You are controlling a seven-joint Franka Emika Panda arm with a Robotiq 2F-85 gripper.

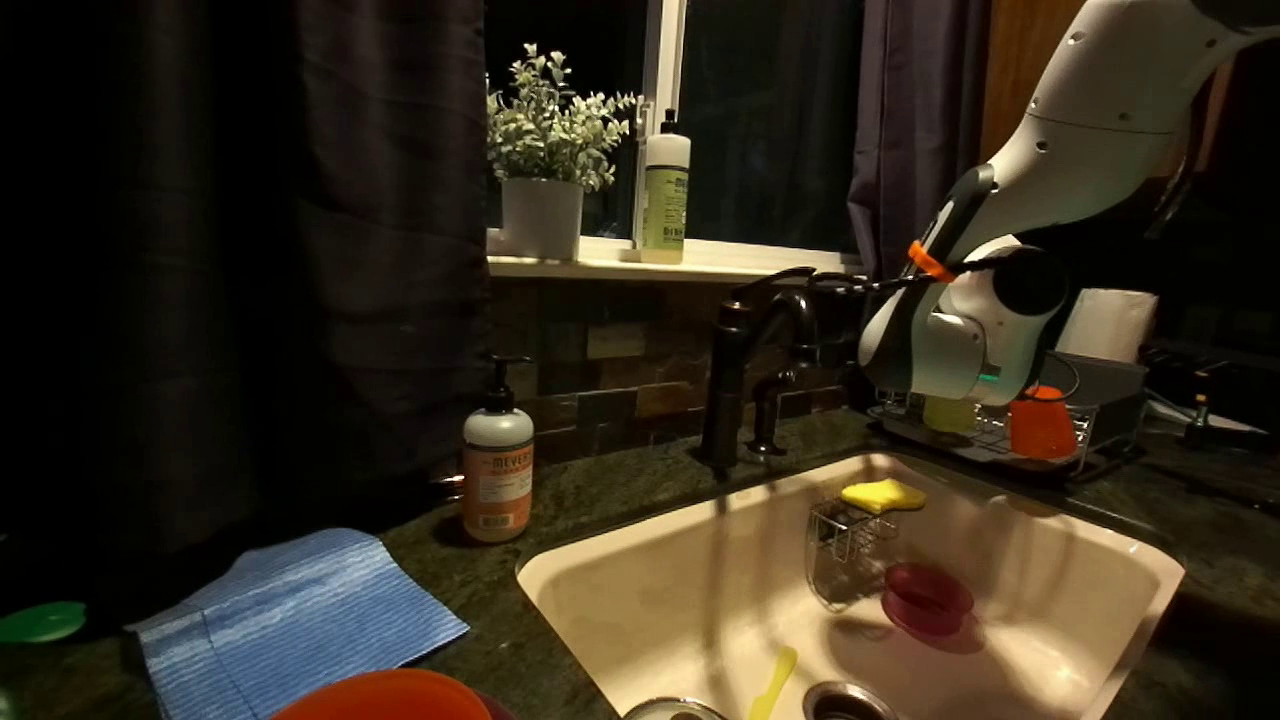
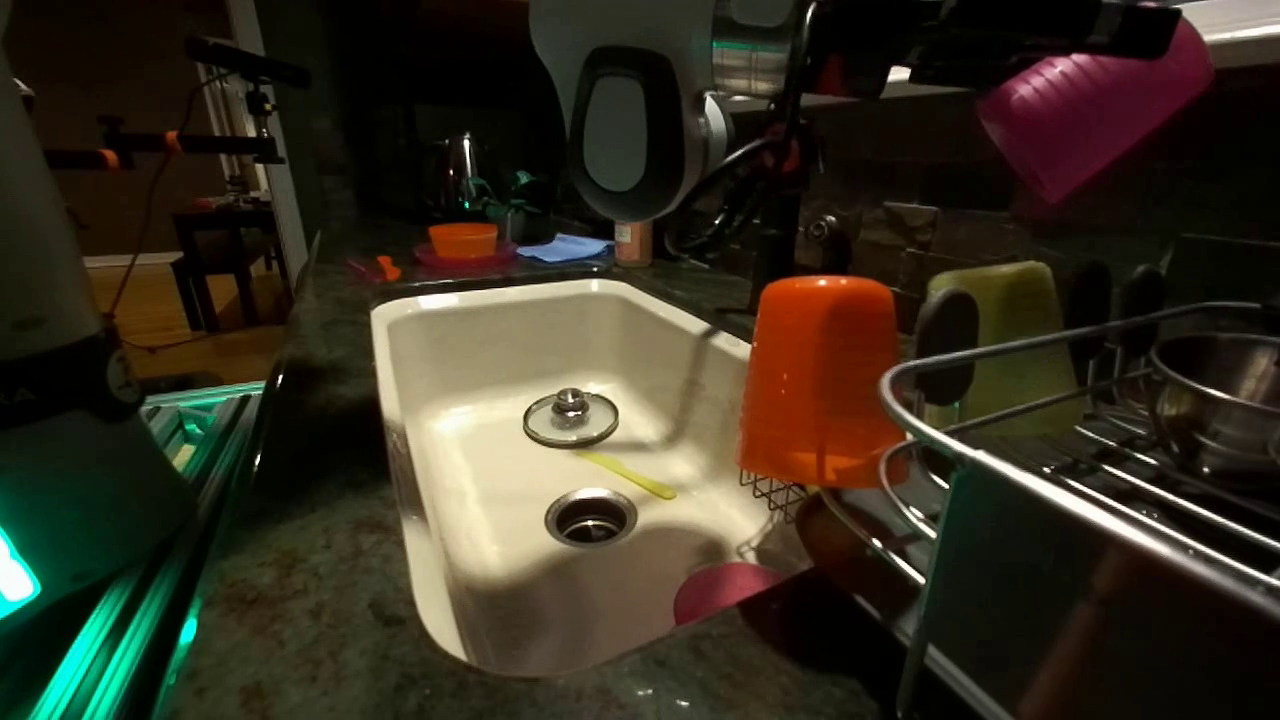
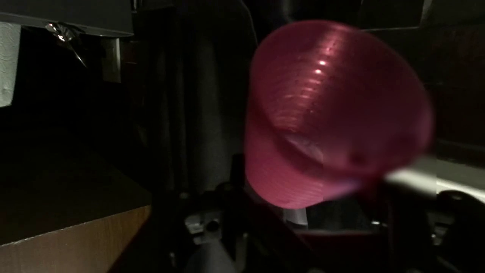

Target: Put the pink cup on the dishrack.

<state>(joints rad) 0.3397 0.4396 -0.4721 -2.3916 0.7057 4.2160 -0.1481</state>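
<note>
The pink cup (image 2: pixel 1100 105) is held in the air at the upper right of an exterior view, tilted. In the wrist view the cup (image 3: pixel 288 174) shows its open mouth towards the camera. My gripper (image 3: pixel 316 182) is held partly open by the cup, with dark fingers at its sides. The dishrack (image 2: pixel 1060 502) is a silver wire rack with a dark tray beside the sink. The cup is well above it and touches nothing on it. The dishrack also shows below the arm in an exterior view (image 1: pixel 985 438), where the cup and fingers are hidden behind the arm.
On the rack stand an upturned orange cup (image 2: pixel 822 380), a yellow-green cup (image 2: pixel 1010 345) and a metal pot (image 2: pixel 1225 400). The cream sink (image 1: pixel 640 590) holds a pink round dish (image 1: pixel 928 600). A dark faucet (image 1: pixel 728 385) stands behind the sink, near the arm.
</note>
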